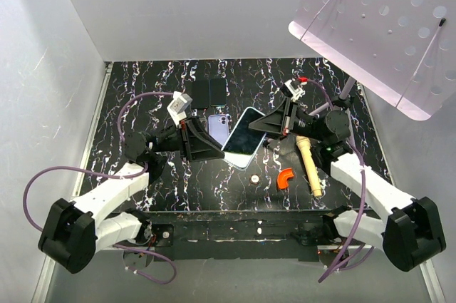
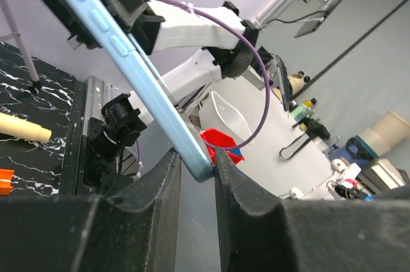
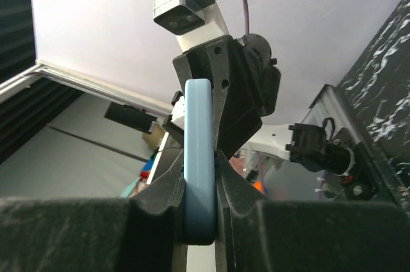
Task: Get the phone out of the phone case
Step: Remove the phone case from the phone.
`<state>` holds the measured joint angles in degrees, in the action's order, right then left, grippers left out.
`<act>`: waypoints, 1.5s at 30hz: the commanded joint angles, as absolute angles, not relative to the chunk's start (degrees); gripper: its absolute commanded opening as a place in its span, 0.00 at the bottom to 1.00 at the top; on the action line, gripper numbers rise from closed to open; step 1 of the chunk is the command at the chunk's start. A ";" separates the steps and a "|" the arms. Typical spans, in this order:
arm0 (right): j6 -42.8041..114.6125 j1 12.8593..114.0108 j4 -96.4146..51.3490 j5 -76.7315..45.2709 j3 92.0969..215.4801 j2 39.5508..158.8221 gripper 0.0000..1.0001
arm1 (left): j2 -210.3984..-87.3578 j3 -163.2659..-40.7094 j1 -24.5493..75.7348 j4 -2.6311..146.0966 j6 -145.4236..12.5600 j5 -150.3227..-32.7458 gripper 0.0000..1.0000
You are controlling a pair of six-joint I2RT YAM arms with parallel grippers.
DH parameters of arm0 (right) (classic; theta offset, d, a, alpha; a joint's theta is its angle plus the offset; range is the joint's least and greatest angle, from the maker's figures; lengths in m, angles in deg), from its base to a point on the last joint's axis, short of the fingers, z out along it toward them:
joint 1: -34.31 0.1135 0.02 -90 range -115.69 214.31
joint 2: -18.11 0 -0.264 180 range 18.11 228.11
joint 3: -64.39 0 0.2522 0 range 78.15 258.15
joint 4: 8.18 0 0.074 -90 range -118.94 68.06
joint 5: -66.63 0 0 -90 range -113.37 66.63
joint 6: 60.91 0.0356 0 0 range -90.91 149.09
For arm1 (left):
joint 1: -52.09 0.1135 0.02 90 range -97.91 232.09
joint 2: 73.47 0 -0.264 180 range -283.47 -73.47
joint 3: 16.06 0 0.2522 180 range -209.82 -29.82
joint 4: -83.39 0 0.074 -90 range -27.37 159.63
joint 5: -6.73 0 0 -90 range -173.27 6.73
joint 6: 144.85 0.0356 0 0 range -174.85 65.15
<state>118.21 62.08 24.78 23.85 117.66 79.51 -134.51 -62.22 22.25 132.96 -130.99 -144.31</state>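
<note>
Clamping phone (image 1: 244, 139) aloft by opposite ends with left gripper (image 2: 197, 160) and right gripper (image 3: 200, 179). Advising anchoring one end firmly, peeling phone case (image 2: 128, 70) rim slowly.

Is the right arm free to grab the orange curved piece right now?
Probably not: the right gripper is shut on the phone; the orange piece itself lies unobstructed on the table.

We log this as a robotics lab test cell: white enclosure walls (image 1: 78, 25) around a black marbled table (image 1: 142, 82), a perforated panel (image 1: 385, 25) at upper right, and the cabled left arm (image 1: 107, 196) and right arm (image 1: 370, 182) bolted along the bottom edge. A cluttered bench (image 2: 269, 150) shows at right in the left wrist view.
</note>
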 commanded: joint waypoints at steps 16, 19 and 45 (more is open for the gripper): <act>148.09 64.10 53.04 18.03 115.06 87.10 0.01 | -136.84 -74.73 17.99 155.34 -124.12 -149.37 0.00; 148.61 64.98 54.78 17.15 116.65 87.71 0.01 | -137.28 -74.29 17.99 150.25 -119.73 -149.19 0.00; 105.65 63.14 7.43 18.11 129.83 76.21 0.01 | -129.45 -71.30 18.52 116.89 -116.27 -145.93 0.30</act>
<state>116.44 63.56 16.78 21.60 125.86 78.86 -126.77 -69.87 18.90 113.46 -111.39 -144.05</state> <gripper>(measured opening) 0.215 0.345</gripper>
